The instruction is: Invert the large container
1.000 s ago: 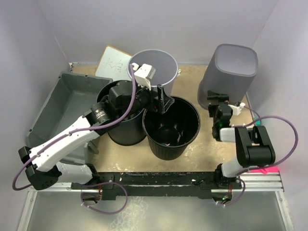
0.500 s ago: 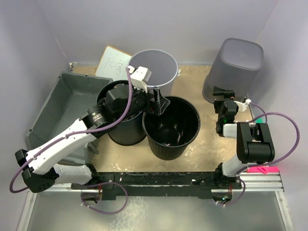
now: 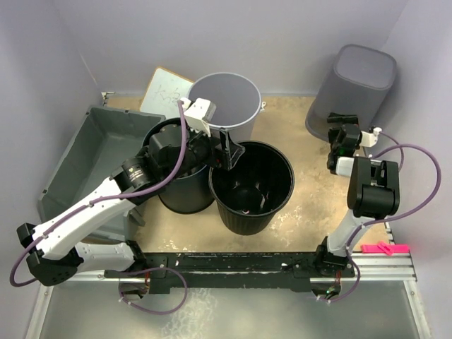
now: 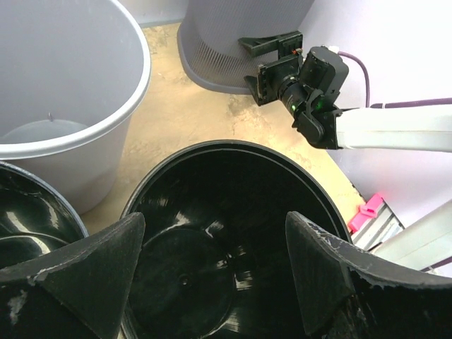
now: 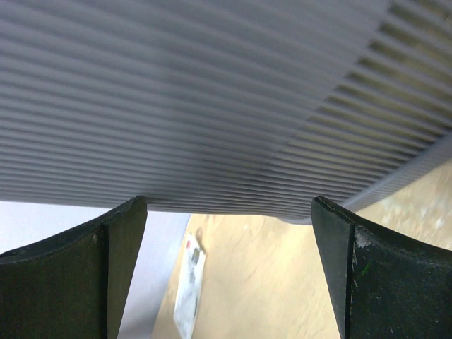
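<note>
Shallow rectangular tubs: one, the grey tub, at the left.
Round black buckets: two, the centre black bucket (image 3: 251, 191) and the left black bucket (image 3: 185, 199) just beside it.
Round pale buckets: one, the light-grey bucket (image 3: 233, 95), far centre.
Tall square bins: one, the dark-grey square bin (image 3: 357, 78), far right.
Containers in all: five.
Flat boards: one, the white board (image 3: 164, 90), far left, beyond the tub.
Pink pieces: one, the pink piece (image 3: 383, 248), near right.
Arms: two, left and right.
Grippers: two, the left gripper (image 3: 227, 150) and the right gripper (image 3: 344, 134), two fingers each.
</note>
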Tool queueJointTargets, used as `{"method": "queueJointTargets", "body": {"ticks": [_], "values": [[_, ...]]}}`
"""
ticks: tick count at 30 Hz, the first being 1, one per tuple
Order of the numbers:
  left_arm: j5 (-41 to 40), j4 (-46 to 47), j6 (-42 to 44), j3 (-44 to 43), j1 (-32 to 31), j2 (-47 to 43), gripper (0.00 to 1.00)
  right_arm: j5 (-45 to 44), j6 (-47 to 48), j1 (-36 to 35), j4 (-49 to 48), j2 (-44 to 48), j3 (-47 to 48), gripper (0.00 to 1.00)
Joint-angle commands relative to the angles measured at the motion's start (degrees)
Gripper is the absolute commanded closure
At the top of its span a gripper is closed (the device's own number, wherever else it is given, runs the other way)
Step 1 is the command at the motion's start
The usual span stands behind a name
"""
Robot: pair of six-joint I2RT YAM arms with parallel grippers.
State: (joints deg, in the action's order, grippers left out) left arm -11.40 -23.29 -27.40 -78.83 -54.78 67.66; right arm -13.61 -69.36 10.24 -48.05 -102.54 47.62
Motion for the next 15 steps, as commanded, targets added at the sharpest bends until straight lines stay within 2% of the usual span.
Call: {"method": "queueJointTargets", "body": {"ticks": [1,9,15], "values": [[-1.41,0.48,0.23,0.27,-0.07,-2.33,0.22,-2.04,1.93,2.45,4.41,1.14,2.72,0.00],[-0.10,0.67,0.68,0.44,-0.07,-1.45,0.22,-4.83,0.84,5.02,7.70,6.02,-3.52,0.00],[1.03,-0.11,-0.10,0.45,-0.14,-1.70,0.22,-3.09,3.63,5.39,9.50,2.54,2.87,0.00]]}}
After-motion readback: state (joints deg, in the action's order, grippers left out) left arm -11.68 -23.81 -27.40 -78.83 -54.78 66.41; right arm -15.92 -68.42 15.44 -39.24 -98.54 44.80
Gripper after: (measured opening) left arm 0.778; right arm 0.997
